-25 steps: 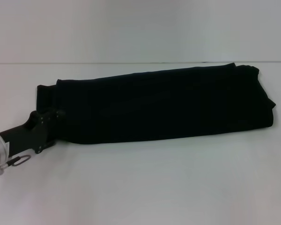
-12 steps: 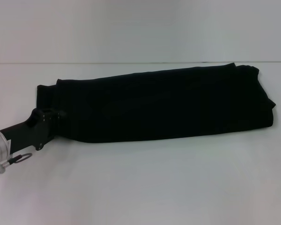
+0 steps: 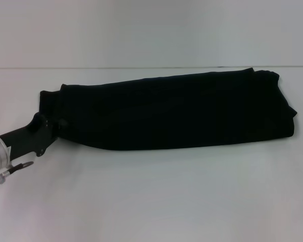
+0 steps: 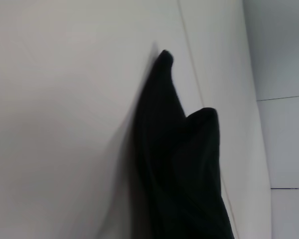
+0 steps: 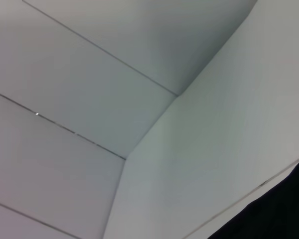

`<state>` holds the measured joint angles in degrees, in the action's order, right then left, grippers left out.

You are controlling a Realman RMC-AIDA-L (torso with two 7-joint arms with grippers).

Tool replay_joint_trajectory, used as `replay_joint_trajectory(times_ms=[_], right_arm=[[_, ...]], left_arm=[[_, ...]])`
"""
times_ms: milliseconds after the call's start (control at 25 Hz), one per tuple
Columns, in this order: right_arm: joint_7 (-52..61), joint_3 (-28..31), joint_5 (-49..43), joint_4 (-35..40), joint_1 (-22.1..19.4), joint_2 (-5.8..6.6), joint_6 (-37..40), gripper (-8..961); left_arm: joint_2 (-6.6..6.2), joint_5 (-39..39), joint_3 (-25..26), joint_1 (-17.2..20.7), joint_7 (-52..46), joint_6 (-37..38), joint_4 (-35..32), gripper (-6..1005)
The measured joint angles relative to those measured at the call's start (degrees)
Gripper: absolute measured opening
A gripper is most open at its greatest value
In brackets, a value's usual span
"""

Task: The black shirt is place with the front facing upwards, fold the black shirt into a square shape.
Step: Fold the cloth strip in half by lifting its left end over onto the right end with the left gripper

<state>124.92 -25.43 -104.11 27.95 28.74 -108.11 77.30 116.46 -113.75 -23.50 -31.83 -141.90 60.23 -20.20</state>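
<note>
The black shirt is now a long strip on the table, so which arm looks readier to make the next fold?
Probably the left. The left gripper is at the left end of the black shirt, which lies folded on the white table. The right gripper appears in no view.

Matt cloth on a smooth table
The black shirt (image 3: 177, 111) is soft, matt cloth; the table (image 3: 156, 196) is smooth, matt white; the left gripper (image 3: 49, 130) is matt black
</note>
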Motion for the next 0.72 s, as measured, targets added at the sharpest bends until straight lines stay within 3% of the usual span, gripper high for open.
replay_joint_trajectory(times_ms=[40,280,560,720], right_arm=[[0.05,-0.19,-0.01,0.0,0.0,0.0,-0.62,606],[0.04,-0.4,-0.04,-0.91,-0.03,-0.11,-1.58,606],[-0.27,-0.48,-0.04,-2.12,-0.24,-0.17,-2.12,606],[-0.67,-0.46,-0.04,-2.12,-0.36,-0.46,-2.42,606]], left_arm=[[0.01,0.03,0.08,-0.18,0.85,-0.1,-0.04,55],[-0.04,0.1,0.16,-0.16,6.24,-2.03,-0.84,18],[0.01,0.17,1.12,1.94,8.98,-7.22,-2.75,18],[0.08,0.31,4.14,3.25,10.56,-8.83,-3.48,19]])
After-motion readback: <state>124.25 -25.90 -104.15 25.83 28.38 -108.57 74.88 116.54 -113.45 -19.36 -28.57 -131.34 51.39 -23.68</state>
